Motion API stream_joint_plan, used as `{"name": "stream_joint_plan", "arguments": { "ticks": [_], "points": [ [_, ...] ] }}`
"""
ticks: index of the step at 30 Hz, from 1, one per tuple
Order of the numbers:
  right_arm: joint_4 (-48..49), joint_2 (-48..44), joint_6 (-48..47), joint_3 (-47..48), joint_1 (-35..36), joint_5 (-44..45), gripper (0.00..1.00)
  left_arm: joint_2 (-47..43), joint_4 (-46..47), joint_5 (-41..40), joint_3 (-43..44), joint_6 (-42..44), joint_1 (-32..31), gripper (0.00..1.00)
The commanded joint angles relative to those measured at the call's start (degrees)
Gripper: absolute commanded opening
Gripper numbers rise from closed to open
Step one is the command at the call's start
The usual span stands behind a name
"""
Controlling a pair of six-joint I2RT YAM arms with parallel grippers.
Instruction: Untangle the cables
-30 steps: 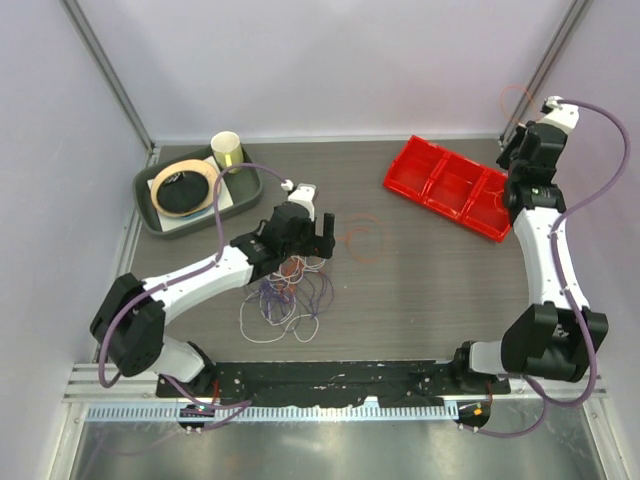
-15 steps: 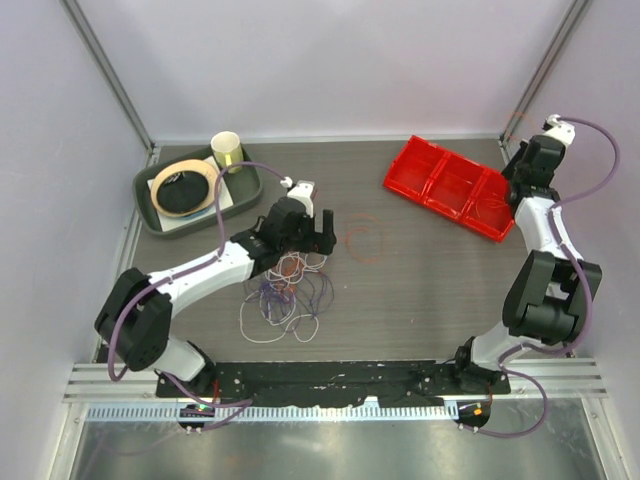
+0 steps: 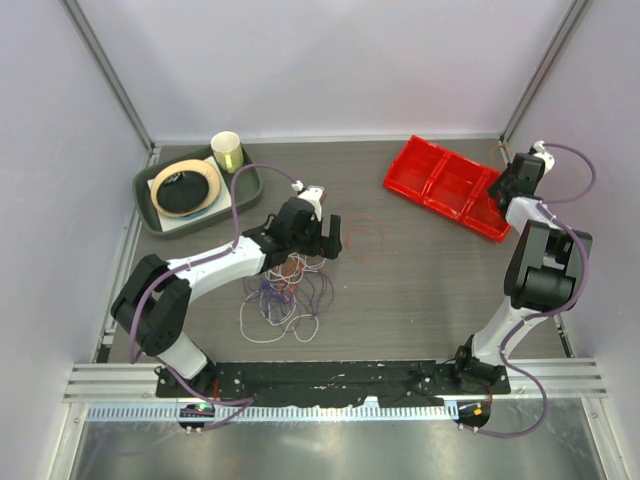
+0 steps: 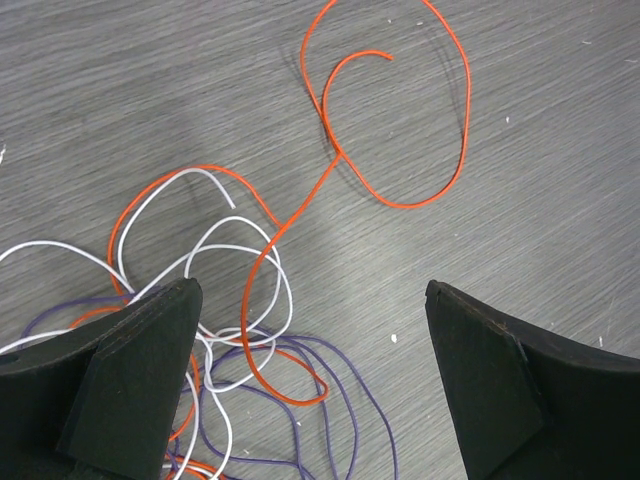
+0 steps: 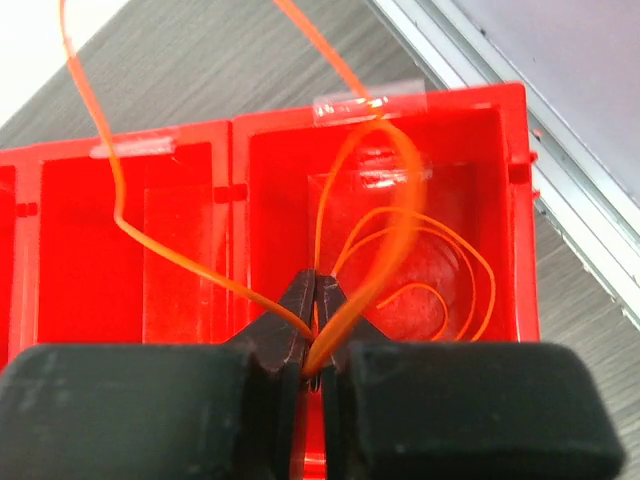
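The cables (image 3: pixel 285 295) lie as a loose tangle of purple, white and orange-red loops in the middle of the table. One orange-red loop (image 3: pixel 365 240) spreads out to their right. My left gripper (image 3: pixel 327 243) hovers open over the tangle's far edge. In the left wrist view its jaws (image 4: pixel 312 300) stand wide apart above an orange-red strand (image 4: pixel 338 153) and purple loops (image 4: pixel 374 399), touching none. My right gripper (image 5: pixel 315 285) is shut on an orange cable (image 5: pixel 366 290) over the right compartment of the red bin (image 5: pixel 480 130), where more of that cable lies coiled.
The red three-compartment bin (image 3: pixel 440 208) sits at the back right, with my right gripper (image 3: pixel 500 187) above its right end. A green tray (image 3: pixel 250 190) at the back left holds a black disc with a tan ring (image 3: pixel 185 187) and a cup (image 3: pixel 227 150). Frame posts stand at the rear corners.
The right arm has folded down from high at the back right, bringing its orange cable to the bin's right compartment. The left gripper has edged slightly right, still open.
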Motion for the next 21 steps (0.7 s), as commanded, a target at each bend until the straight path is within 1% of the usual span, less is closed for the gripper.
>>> {"name": "stream_joint_plan", "arguments": {
  "ticks": [1, 3, 4, 6, 7, 8, 10, 11, 12, 13, 14, 15, 17, 18, 19, 21],
  "points": [
    [1.4, -4.1, 5.2, -1.7, 0.0, 1.9, 0.23, 0.0, 0.8, 2.2, 2.3, -0.7, 0.1, 1.0],
    [0.4, -6.8, 5.2, -1.6, 0.0, 3.0, 0.35, 0.1, 0.6, 2.2, 2.4, -1.3, 0.2, 1.0],
    [-0.4, -7.8, 5.0, -1.3, -0.1, 3.2, 0.45, 0.1, 0.7, 2.2, 2.4, -1.6, 0.1, 1.0],
    [-1.3, -11.9, 3.5, -1.0, 0.0, 3.1, 0.53, -0.4, 1.0, 2.2, 2.3, -2.1, 0.1, 1.0],
    [-2.4, -13.3, 3.4, -1.0, 0.0, 3.6, 0.63, -0.6, 1.2, 2.2, 2.1, -2.2, 0.1, 1.0],
    [-3.1, -15.0, 3.2, -1.0, 0.0, 4.0, 0.67, -1.3, 1.4, 2.2, 1.9, -2.2, 0.1, 1.0],
    [-3.4, -20.0, 3.0, -2.0, 0.0, 1.9, 0.71, -2.1, 2.1, 2.2, 1.2, -2.6, 0.1, 1.0],
    [-3.8, -21.6, 2.9, -2.3, 0.2, 0.2, 0.72, -2.9, 2.0, 2.2, 1.2, -2.9, 0.1, 1.0],
    [-3.8, -23.0, 2.7, -2.5, 0.4, -3.5, 0.73, -3.5, 1.7, 1.6, 0.9, -3.0, 0.1, 1.0],
    [-6.1, -25.9, 2.3, -2.5, 1.1, -4.8, 0.73, -4.2, 1.6, 0.8, 0.6, -3.7, 0.1, 1.0],
    [-7.2, -27.1, 1.5, -2.5, 3.5, -7.5, 0.73, -5.8, 1.4, -0.1, 0.3, -4.1, 0.1, 1.0],
    [-8.2, -28.3, -2.1, -2.4, 5.9, -10.1, 0.73, -7.0, 1.2, -1.0, -0.6, -4.4, 0.1, 1.0],
    [-10.8, -30.4, -7.4, -2.6, 11.7, -10.0, 0.73, -9.3, 1.4, -3.5, -2.2, -5.7, 0.1, 1.0],
    [-11.3, -30.8, -9.6, -2.7, 18.7, -9.4, 0.76, -11.8, 1.7, -4.1, -4.0, -6.4, 0.2, 1.0],
    [-11.6, -30.7, -13.4, -3.3, 22.0, -11.3, 0.77, -12.9, 1.5, -6.2, -4.8, -7.1, 0.3, 1.0],
    [-11.1, -29.2, -16.2, -4.0, 27.7, -17.1, 0.78, -16.5, -0.1, -8.0, -7.1, -9.7, 0.7, 1.0]
  ]
}}
